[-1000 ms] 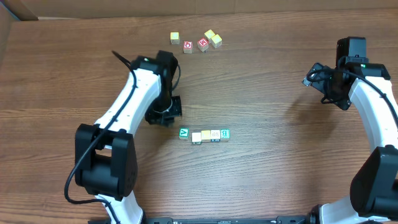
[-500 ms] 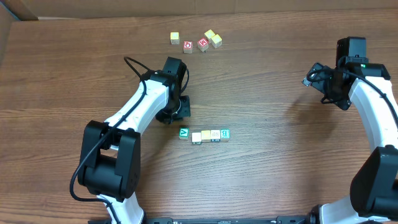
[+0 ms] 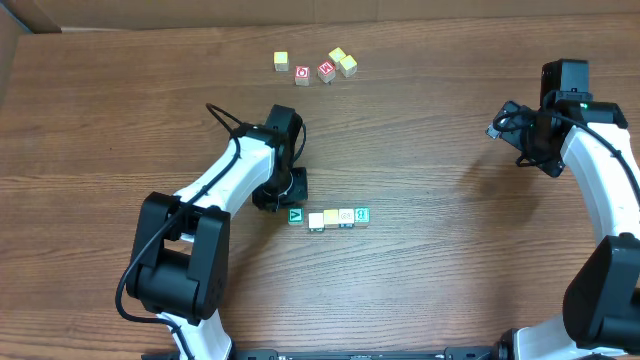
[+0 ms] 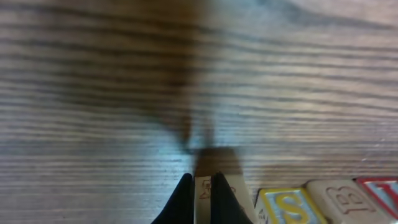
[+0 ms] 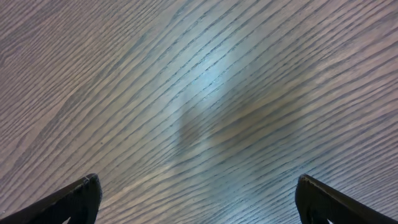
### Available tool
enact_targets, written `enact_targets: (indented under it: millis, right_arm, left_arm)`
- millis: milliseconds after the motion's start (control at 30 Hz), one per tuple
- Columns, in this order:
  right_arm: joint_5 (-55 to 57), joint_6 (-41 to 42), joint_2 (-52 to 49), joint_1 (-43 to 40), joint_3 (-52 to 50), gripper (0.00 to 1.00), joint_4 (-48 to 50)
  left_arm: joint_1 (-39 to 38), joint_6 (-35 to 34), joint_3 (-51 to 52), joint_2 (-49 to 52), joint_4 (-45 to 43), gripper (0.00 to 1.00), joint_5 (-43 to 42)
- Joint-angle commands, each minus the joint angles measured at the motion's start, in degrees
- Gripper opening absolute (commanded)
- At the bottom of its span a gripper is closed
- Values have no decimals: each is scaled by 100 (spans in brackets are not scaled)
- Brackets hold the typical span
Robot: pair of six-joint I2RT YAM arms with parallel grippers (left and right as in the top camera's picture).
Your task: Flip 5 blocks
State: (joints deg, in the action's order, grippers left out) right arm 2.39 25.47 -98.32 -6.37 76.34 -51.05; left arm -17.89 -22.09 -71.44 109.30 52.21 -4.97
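A: State of left gripper (image 4: pixel 202 188)?
B: Jaws closed, nothing gripped. Tips sit over the end of the blocks (image 3: pixel 331 216) row, mid-table (image 3: pixel 430 270).
A: And right gripper (image 5: pixel 199 200)?
B: Spread wide, empty, above bare wood near the table's side edge, well apart from the row.

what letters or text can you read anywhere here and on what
"S": yellow-framed block, left wrist view.
"B": cream block beside it.
"B": green-framed block, right end of the row, overhead.
Red blocks in the far group: too small to read.
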Motion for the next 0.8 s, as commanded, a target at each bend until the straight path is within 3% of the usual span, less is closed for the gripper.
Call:
enact_targets:
  millis: [0, 767]
  right_arm:
    - [55, -24, 31, -7, 74, 100, 15]
    - [55, -24, 31, -7, 74, 100, 15]
  left_arm:
    - [-35, -20, 37, 9, 35, 4, -168]
    - [-46, -20, 37, 9, 179, 4, -461]
